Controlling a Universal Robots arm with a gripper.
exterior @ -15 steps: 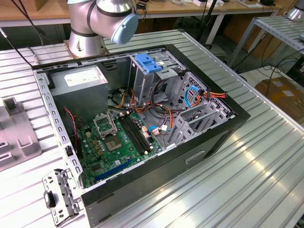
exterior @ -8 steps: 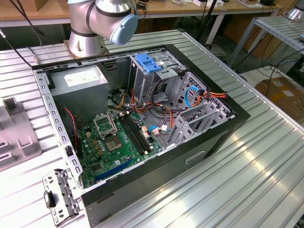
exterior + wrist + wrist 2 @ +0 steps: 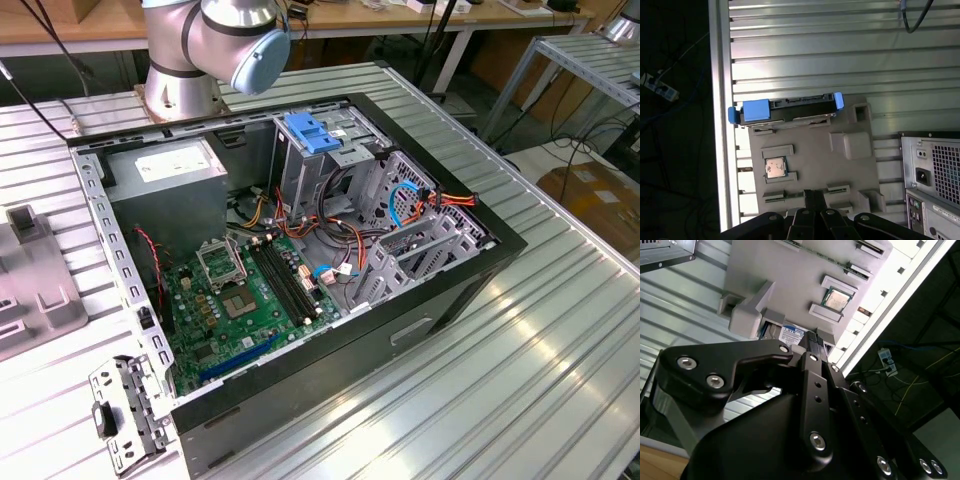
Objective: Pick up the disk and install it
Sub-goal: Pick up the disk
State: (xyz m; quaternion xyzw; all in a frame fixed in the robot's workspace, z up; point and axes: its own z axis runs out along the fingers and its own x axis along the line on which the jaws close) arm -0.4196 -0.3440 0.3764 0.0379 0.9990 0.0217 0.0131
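The disk [image 3: 785,111] stands on its edge in a slot at one end of a grey fixture plate [image 3: 840,160], with blue plastic rails at both ends. Its white label [image 3: 792,334] peeks out just past my fingertips in the second wrist view. My gripper [image 3: 813,196] hangs over the fixture, apart from the disk, and its black fingers [image 3: 812,370] look pressed together with nothing between them. The open computer case [image 3: 300,250] lies on the metal table, with an empty drive cage under a blue latch handle [image 3: 310,132].
A loose processor chip [image 3: 775,167] sits in a pocket of the fixture. The case's rear panel [image 3: 932,180] lies beside the fixture. Inside the case are a grey power supply [image 3: 170,170], the green motherboard [image 3: 240,300] and cables. A metal bracket [image 3: 125,410] lies near the case.
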